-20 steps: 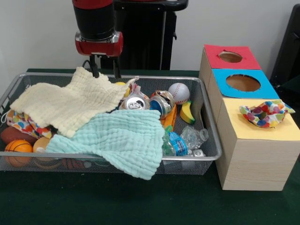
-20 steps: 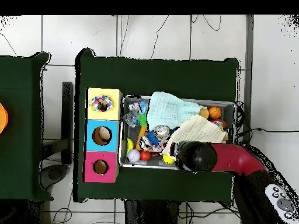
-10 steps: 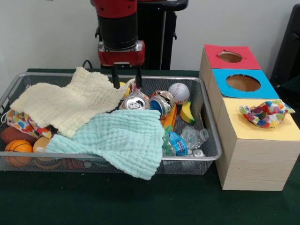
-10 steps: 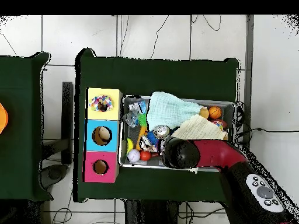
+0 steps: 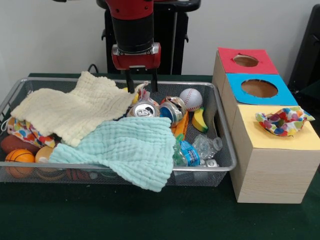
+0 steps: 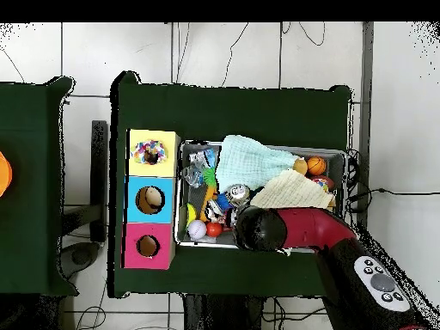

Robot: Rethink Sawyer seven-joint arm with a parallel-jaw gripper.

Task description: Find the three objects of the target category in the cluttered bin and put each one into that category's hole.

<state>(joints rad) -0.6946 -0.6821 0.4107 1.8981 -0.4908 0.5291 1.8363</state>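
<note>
The wire mesh bin (image 5: 220, 127) holds a cream waffle cloth (image 5: 75, 110) and a mint-green waffle cloth (image 5: 125, 147) over much clutter. One dotted fabric piece (image 5: 282, 120) lies on the yellow-faced box (image 5: 277, 142) and rings its open hole; the overhead view shows it round the hole (image 6: 152, 154). A second dotted piece (image 5: 25, 131) peeks out under the cream cloth at the bin's left. My gripper (image 5: 141, 86) is open and empty, low over the bin's far side beside the cream cloth's right edge. In the overhead view the arm (image 6: 292, 230) hides it.
Silver cans (image 5: 145, 109), a baseball (image 5: 191, 98), a banana toy (image 5: 200, 120), a crushed water bottle (image 5: 197, 150) and small basketballs (image 5: 20, 160) lie in the bin. A blue-faced box (image 5: 259, 88) and a red-faced box (image 5: 245, 61) stand behind the yellow one.
My gripper has moved to the right along the bin's far side, from over the cream cloth's top edge to beside its right edge. It stays open. Nothing in the bin has moved.
</note>
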